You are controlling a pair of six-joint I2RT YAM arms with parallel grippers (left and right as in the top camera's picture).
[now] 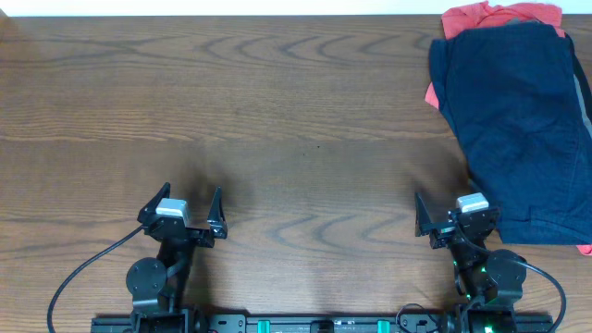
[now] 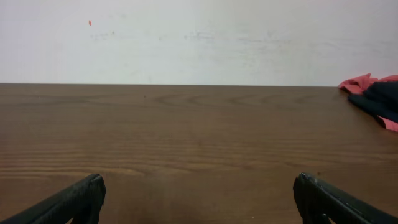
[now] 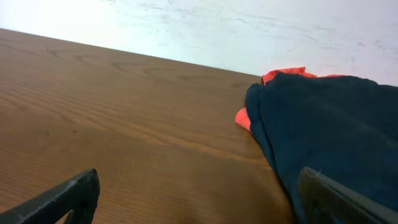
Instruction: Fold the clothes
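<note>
A dark navy garment (image 1: 521, 125) lies spread at the table's right edge, on top of a coral-red garment (image 1: 498, 17) that shows at the far end and left side. Both also show in the right wrist view, navy (image 3: 329, 130) over red (image 3: 283, 74), and at the far right of the left wrist view (image 2: 379, 99). My right gripper (image 1: 453, 215) is open and empty near the front edge, its right finger beside the navy garment's near corner (image 3: 199, 193). My left gripper (image 1: 190, 208) is open and empty over bare table at front left (image 2: 199, 199).
The brown wooden table (image 1: 277, 111) stretches from the left edge to the garments. A white wall (image 2: 199, 37) stands behind the table's far edge. Black cables (image 1: 83, 268) run by the arm bases at the front.
</note>
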